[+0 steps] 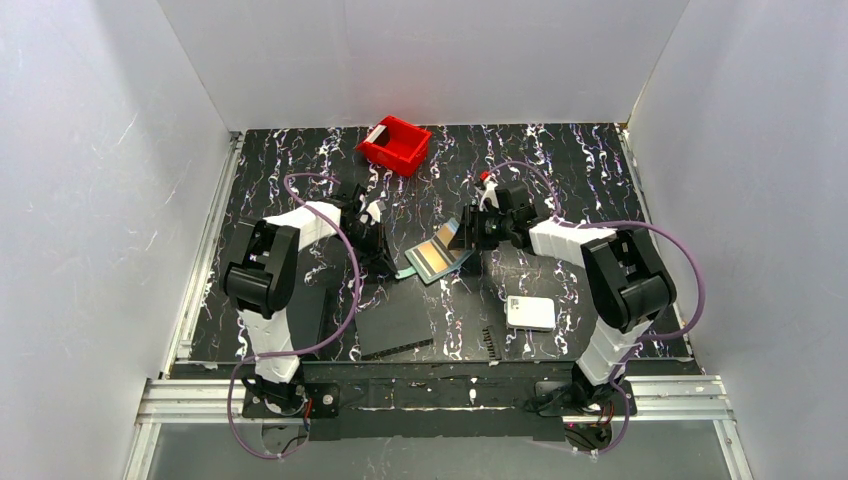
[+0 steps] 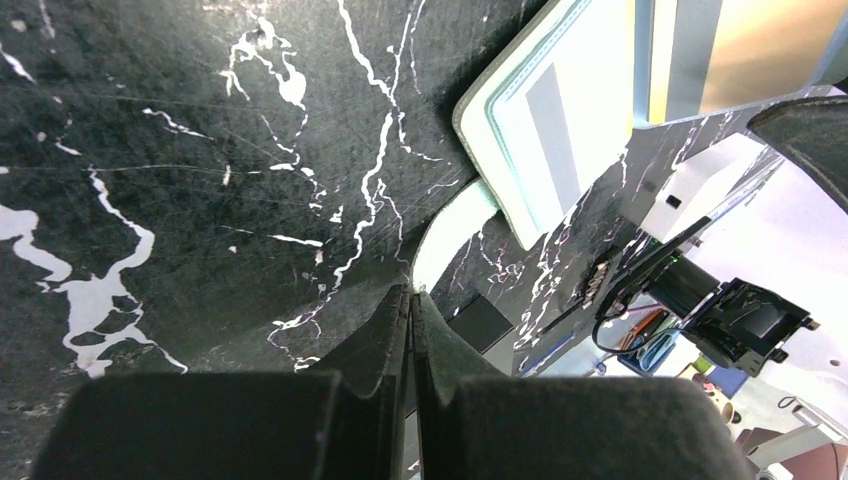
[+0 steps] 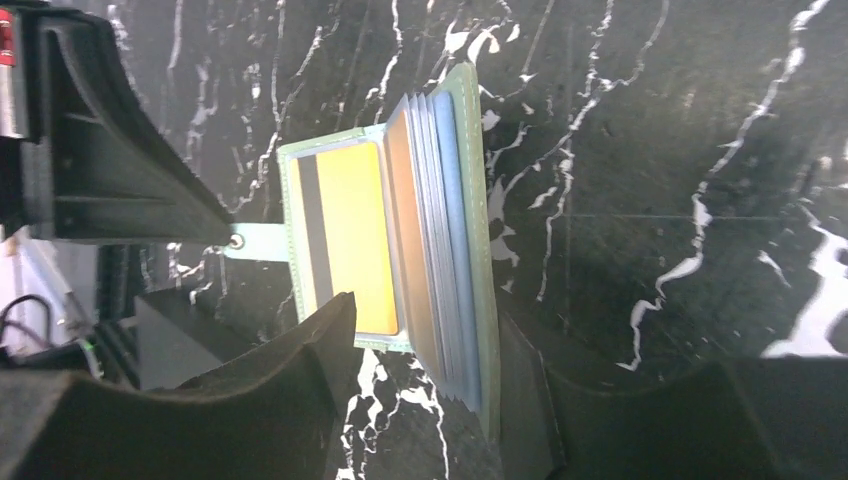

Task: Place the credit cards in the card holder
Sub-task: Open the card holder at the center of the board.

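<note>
Where the marbled black table (image 1: 560,170) is scanned from its left side, a flat black rectangle (image 1: 395,325) is seen near the front edge. Farther back, a red bin (image 1: 398,158) is set, and a white card (image 1: 379,133) is seen in its left end. Near the middle of the table the card holder (image 1: 437,257) is laid open. One half is spread flat, and an orange card (image 3: 352,235) with a dark stripe is lodged in its pocket. The other half, with its pale leaves (image 3: 440,220), is raised on edge. To the right, nearer the front, a white rounded box (image 1: 530,313) is placed well apart from the holder.

The left gripper (image 2: 412,300) is clenched, its fingertips pressed together at the end of the holder's strap (image 3: 262,241). Whether the strap is nipped between them or only pinned cannot be told. The right gripper (image 3: 430,320) is parted around the raised leaves. One finger (image 3: 290,390) is held over the flat half, just clear of the leaves, and the other (image 3: 580,420) is set close against the outer cover.
</note>
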{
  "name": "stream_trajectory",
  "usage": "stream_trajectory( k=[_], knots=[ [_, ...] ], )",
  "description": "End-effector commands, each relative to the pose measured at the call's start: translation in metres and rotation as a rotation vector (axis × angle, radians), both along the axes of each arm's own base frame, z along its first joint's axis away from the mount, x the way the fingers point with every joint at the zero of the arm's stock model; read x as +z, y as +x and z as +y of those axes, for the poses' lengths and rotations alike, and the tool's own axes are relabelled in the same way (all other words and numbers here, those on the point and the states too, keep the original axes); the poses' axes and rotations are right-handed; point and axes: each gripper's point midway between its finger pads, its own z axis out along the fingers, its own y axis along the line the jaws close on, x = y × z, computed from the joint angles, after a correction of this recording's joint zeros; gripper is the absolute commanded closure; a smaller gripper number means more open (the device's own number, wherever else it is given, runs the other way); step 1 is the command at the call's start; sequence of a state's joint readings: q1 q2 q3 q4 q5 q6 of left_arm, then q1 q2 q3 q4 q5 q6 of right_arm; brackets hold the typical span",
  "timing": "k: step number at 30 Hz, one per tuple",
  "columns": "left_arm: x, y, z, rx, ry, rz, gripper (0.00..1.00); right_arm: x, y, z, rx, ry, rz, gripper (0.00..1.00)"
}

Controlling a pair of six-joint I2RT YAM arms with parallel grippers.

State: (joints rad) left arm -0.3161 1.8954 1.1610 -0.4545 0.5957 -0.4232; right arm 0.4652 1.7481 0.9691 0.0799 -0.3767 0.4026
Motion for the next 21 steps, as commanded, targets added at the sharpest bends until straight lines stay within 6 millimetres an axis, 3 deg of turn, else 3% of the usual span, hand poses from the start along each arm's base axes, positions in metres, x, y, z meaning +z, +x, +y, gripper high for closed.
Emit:
stream_trajectory(
  k=[1, 5, 21],
  knots=[
    [-0.002, -0.001, 0.004, -0.027, 0.022, 0.014, 1.00, 0.024, -0.001, 0.021, 0.070, 0.209, 0.020, 0.44],
    [-0.003, -0.001, 0.005, -0.028, 0.025, 0.016, 1.00, 0.033, 0.001, 0.020, 0.068, 0.262, 0.016, 0.52],
    [-0.004, -0.002, 0.004, -0.032, 0.021, 0.019, 1.00, 0.041, 0.001, 0.020, 0.066, 0.260, 0.015, 0.59]
  ],
)
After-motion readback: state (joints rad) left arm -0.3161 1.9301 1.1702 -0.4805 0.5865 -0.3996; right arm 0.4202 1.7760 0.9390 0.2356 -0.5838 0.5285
